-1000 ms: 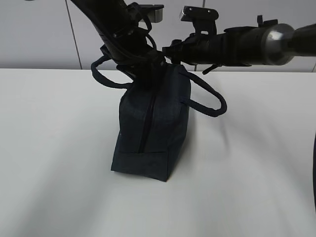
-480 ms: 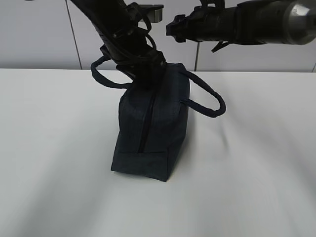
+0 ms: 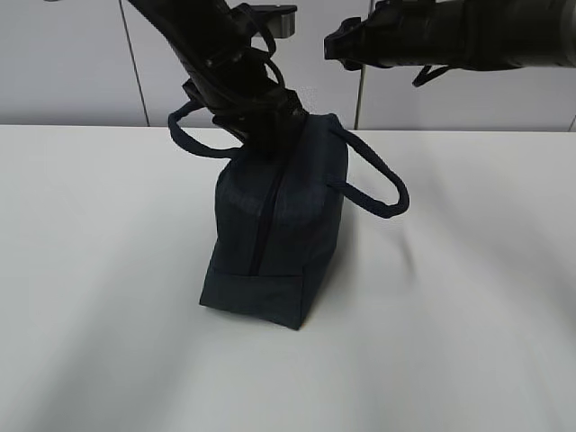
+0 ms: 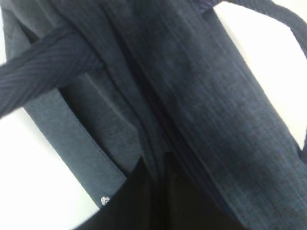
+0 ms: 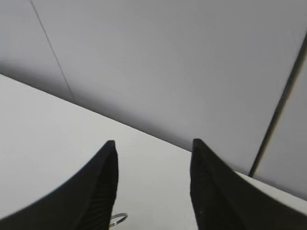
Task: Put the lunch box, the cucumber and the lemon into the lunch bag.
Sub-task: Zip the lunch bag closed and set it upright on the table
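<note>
Table [image 3: 108,297] carries your lunch bag [image 3: 274,234], upright mid-table, zipper facing you. Your left gripper [image 3: 261,121] pinches the bag's top, jaws shut. Your right gripper [image 5: 151,182] hangs above, spread, holding nothing.

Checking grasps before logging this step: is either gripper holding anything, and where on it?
The right gripper is open in the air and holds nothing. The left gripper is holding the lunch bag, pinching the fabric at its top.
</note>
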Tool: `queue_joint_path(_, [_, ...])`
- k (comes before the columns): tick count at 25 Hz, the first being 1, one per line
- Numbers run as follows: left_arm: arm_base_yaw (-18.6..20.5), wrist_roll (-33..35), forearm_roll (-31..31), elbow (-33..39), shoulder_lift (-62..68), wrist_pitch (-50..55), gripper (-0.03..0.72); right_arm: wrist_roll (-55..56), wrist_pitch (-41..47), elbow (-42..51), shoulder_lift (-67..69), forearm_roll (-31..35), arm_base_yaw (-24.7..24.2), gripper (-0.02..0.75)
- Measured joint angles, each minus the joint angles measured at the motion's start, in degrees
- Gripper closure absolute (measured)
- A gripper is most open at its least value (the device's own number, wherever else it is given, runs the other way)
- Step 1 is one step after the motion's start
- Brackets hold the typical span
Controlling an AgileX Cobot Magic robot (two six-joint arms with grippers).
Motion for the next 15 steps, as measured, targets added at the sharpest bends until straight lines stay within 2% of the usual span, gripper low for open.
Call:
queue_joint_path(3, [0.12,0.00,0.00,0.00,0.00,-0.50,0.701,2.36,6.12,0.58,-1.82,-6.57,-0.93,0.416])
queue_joint_path(9, [0.47,0.00,0.00,0.00,0.00,-0.71,0.701,23.37,15.19,0.58,-3.23,-30.39,-4.54,0.454])
queue_joint_path(15, [0.57,0.00,0.00,0.00,0.00,-0.10,0.701,38.47,22.91,0.70,-6.18,-47.10,-6.59,0.457])
